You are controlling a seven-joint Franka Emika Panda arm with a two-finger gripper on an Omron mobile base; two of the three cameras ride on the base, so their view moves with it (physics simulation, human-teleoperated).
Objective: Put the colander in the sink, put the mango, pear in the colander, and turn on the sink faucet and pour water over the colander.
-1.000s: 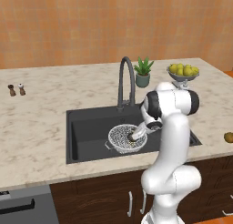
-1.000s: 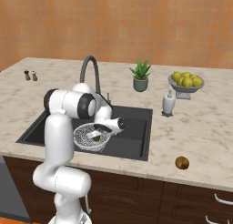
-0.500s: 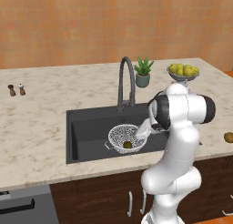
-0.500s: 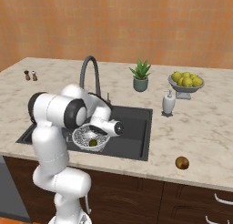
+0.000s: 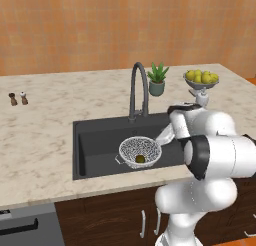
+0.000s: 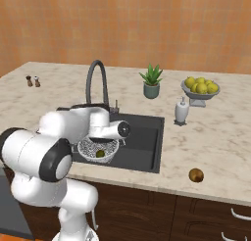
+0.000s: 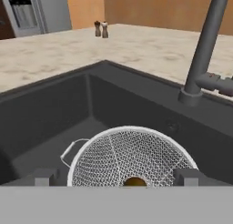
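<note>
From the left base view, the colander [image 5: 140, 151] sits on the floor of the sink [image 5: 95, 145], below and in front of the faucet [image 5: 138, 90], where a stream could reach it. One yellowish-green fruit [image 5: 140, 159] lies inside.

The right base view shows a brownish fruit [image 6: 196, 175] alone on the countertop [image 6: 220, 137], apparently next to fetch.

In the hand view, the fingers [image 7: 44, 176] stand apart, empty, above the colander's near rim.
</note>
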